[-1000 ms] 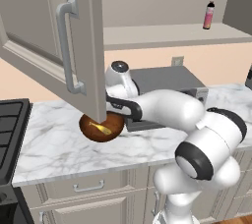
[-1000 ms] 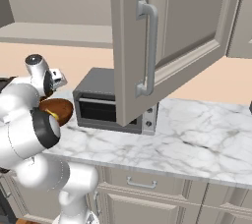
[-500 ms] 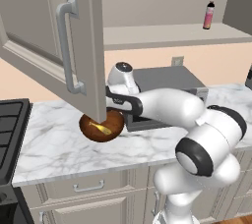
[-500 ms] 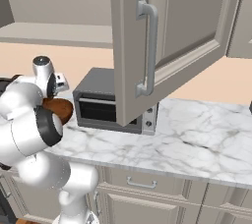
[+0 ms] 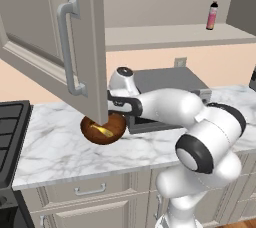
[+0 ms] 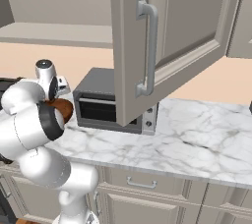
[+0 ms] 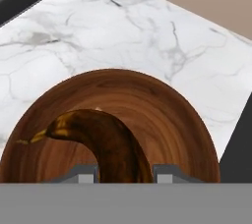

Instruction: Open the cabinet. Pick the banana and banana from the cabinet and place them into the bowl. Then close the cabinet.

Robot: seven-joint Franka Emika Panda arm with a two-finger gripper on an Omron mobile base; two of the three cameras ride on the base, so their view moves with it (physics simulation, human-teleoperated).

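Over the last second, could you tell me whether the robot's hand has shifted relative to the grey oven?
Yes. In the left base view the hand has sunk very slightly at the open cabinet door's edge, above the bowl.

no readable text or labels anywhere, pink bottle perhaps too small to tell

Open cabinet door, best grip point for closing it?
Take the vertical silver bar handle at mid-length, coming from the door's front face. The bar stands off the panel, leaving room for gripper fingers either side. This is a judgement from its shape.
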